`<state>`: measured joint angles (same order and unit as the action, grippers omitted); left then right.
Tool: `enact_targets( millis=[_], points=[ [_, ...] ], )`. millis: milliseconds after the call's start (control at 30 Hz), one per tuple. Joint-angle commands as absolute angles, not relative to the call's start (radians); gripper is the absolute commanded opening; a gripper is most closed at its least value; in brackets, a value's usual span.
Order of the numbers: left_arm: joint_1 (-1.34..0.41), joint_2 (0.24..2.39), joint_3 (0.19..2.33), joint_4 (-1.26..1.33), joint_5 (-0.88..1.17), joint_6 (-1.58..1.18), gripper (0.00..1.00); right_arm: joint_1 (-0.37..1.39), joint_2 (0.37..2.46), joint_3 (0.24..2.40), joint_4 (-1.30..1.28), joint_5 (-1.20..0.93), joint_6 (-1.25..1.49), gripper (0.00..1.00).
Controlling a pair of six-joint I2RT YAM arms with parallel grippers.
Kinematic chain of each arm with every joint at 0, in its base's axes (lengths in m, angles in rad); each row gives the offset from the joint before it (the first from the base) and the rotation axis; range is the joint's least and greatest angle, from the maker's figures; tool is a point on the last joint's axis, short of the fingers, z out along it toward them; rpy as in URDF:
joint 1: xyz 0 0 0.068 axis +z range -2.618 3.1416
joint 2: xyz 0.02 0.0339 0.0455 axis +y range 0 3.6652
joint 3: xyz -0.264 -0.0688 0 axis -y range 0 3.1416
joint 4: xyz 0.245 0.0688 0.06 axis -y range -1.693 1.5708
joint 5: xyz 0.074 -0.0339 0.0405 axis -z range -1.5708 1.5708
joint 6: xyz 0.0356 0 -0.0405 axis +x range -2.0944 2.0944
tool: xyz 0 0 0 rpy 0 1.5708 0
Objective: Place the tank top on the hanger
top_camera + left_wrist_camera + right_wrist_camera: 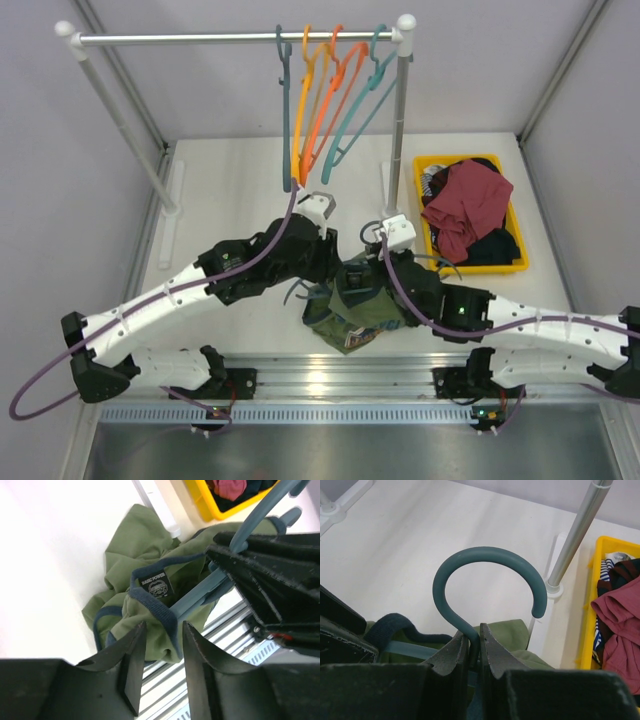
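The olive-green tank top [358,312] hangs bunched from the hanger above the table, between my two grippers. My right gripper [475,636] is shut on the neck of the slate-teal hanger [485,554], whose hook points up. In the left wrist view one hanger arm [200,594] runs through the top's dark teal neck trim by the label, and the tank top [135,545] drapes from it. My left gripper [162,632] is open, with a fold of the trimmed edge between its fingertips. In the top view the left gripper [332,262] and right gripper [367,262] are close together above the top.
A clothes rack [240,38] stands at the back with a slate hanger [285,110], orange hangers [320,100] and a green-teal hanger [362,100]. Its right post [400,140] is just behind the grippers. A yellow bin [468,160] holds a maroon garment [465,205].
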<state>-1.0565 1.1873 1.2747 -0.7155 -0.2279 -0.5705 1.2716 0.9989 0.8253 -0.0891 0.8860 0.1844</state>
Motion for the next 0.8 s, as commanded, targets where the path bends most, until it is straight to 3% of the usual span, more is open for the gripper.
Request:
enact_targets(
  millis=[0,400,767],
  points=[
    [-1.058,1.167,1.307,-0.729,-0.227,-0.517,0.43,1.29,0.947,0.847,-0.017,0.867,0.192,0.0],
    [-1.057,0.971,1.298,-0.663,-0.216,-0.341,0.58,1.29,0.887,0.833,-0.035,0.819,0.206,0.0],
    [-1.055,0.939,1.263,-0.684,-0.035,-0.195,0.59,1.29,0.867,0.922,-0.081,0.756,0.169,0.0]
  ],
)
